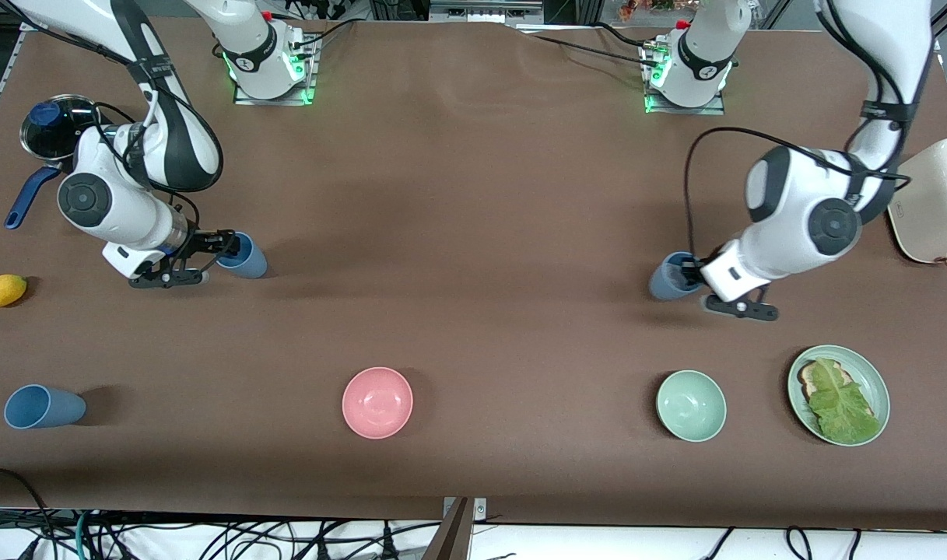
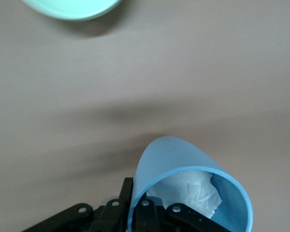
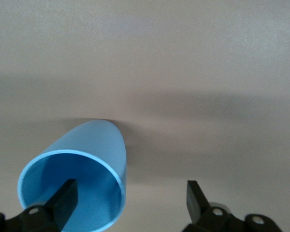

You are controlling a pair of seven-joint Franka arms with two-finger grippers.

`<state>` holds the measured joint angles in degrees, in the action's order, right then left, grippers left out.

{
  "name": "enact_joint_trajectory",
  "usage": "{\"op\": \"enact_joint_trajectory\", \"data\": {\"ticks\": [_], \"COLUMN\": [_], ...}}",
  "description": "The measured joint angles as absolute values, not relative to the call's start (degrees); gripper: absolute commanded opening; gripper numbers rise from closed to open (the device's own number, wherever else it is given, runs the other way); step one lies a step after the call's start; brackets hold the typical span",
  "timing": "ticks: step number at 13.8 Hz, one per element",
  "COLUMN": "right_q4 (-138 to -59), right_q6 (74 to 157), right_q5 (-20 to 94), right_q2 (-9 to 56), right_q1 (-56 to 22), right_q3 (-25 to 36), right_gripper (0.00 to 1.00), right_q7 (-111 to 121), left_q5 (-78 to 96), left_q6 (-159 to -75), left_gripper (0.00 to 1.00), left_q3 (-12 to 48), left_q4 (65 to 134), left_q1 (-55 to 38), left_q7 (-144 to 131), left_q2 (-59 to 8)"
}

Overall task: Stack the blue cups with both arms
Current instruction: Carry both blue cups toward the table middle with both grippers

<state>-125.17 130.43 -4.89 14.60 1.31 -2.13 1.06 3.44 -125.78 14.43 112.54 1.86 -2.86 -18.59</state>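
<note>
Two blue cups sit at the grippers, well apart, and the stacking turns on bringing them together mouth to base across the middle of the table. The cup with crumpled white paper inside [image 1: 673, 276] is at the left arm's end, its rim gripped by the left gripper [image 1: 692, 274], whose fingers close on the wall, one inside and one outside. The empty cup [image 1: 243, 256] is at the right arm's end; the right gripper [image 1: 222, 247] stands apart, one finger [image 3: 64, 197] inside the mouth, the other clear of the wall. A third blue cup [image 1: 42, 407] stands upright nearer the front camera, untouched. A pink bowl [image 1: 377, 402], a green bowl [image 1: 691, 405] and a plate with lettuce [image 1: 870, 373] stand nearer the camera too.
</note>
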Motion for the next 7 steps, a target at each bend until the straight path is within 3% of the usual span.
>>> {"op": "enact_joint_trajectory", "data": {"ticks": [2,3,7], "right_q4": [-125.2,-125.2,-125.2], "right_q6": [130.4,130.4,129.4], "right_q5": [-4.9,-4.9,-4.9], "right_q2": [14.9,15.0,15.1], "right_q1": [1.3,1.3,1.3], "right_q3": [-2.1,-2.1,-2.1], "right_gripper": [0.15,0.0,0.0], "right_q7": [1.1,1.1,1.1], "left_q5": [3.5,3.5,3.5], "left_q6": [-125.7,-125.7,-125.8], "left_gripper": [0.0,0.0,0.0], "left_q3": [16.2,16.4,16.5], "left_q4": [109.3,107.4,101.1], "left_q1": [-2.6,-5.5,-15.0], "left_q7": [-12.1,-16.8,-29.6], "left_q2": [-20.5,-22.1,-29.0]}}
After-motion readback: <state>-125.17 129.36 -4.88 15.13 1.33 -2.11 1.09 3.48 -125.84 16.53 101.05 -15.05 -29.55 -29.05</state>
